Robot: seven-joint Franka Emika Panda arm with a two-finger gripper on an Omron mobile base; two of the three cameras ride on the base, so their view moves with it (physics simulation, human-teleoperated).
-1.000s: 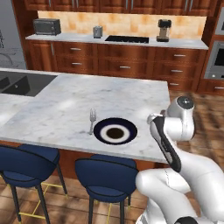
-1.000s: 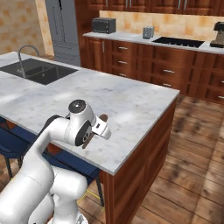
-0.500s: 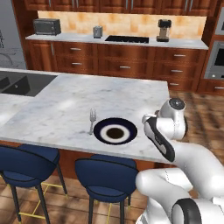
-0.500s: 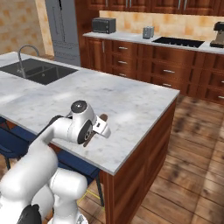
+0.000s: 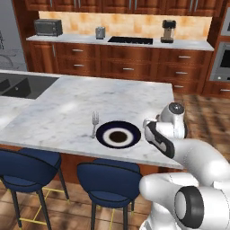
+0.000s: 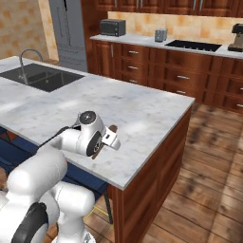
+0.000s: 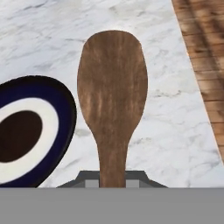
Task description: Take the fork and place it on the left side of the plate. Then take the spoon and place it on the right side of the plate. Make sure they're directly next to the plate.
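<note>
Spanning the kitchen's middle, the marble island counter [image 5: 67,108] carries the task items near its front edge, above two blue stools [image 5: 105,179]. The white arm [image 5: 197,161] reaches over the counter's front right corner. The plate [image 5: 118,134] lies flat on the marble, navy rim outermost, brown centre. The fork [image 5: 95,122] lies just beside the plate's left rim, tines pointing away from the stools. The spoon [image 7: 112,94] is held above the marble to the right of the plate [image 7: 26,131], its bowl extending forward from the hand, apart from the rim. The gripper [image 7: 112,180] is nearly closed, its fingers clamped on the spoon's handle at the lower edge of the hand view.
</note>
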